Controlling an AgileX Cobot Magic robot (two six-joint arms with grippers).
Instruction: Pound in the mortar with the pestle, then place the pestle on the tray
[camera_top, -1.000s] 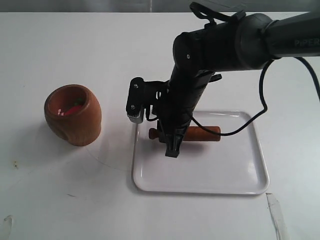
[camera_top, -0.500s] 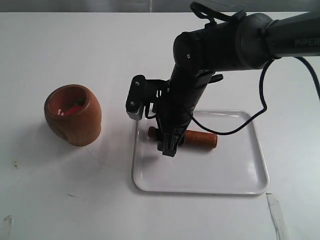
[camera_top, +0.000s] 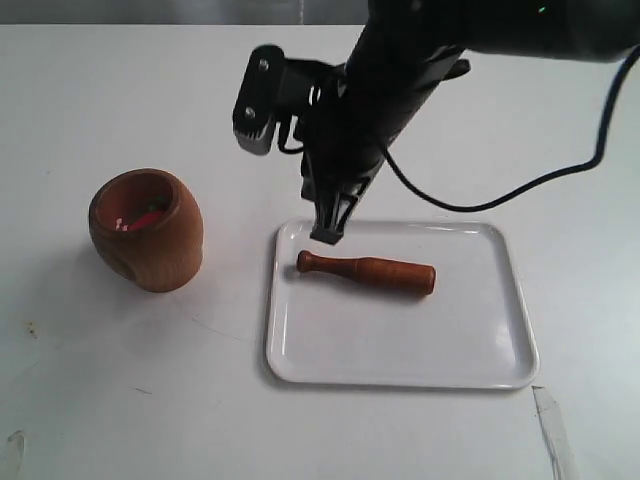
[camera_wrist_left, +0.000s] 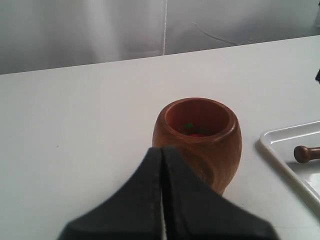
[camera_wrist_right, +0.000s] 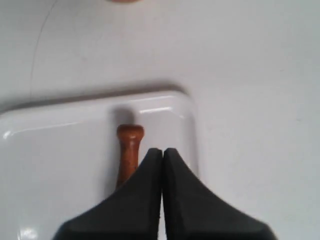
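The reddish-brown pestle (camera_top: 366, 272) lies flat in the white tray (camera_top: 400, 345), its knob end toward the mortar; the same pestle (camera_wrist_right: 129, 147) shows in the right wrist view on that tray (camera_wrist_right: 55, 150). My right gripper (camera_top: 327, 232) hangs above the tray's far left corner, shut and empty, clear of the pestle; its tips (camera_wrist_right: 162, 151) are pressed together. The brown wooden mortar (camera_top: 146, 229) stands on the table left of the tray, with red and green bits inside. In the left wrist view my left gripper (camera_wrist_left: 163, 150) is shut well away from the mortar (camera_wrist_left: 198, 134), holding nothing.
The white table (camera_top: 120, 400) surrounds both objects. A black cable (camera_top: 520, 185) trails from the right arm over the table behind the tray. A corner of the tray (camera_wrist_left: 290, 145) with the pestle knob (camera_wrist_left: 304, 153) shows in the left wrist view.
My right gripper has let go of the pestle and risen from the tray, moving up and back. The pestle stays lying in the tray. The mortar has not moved.
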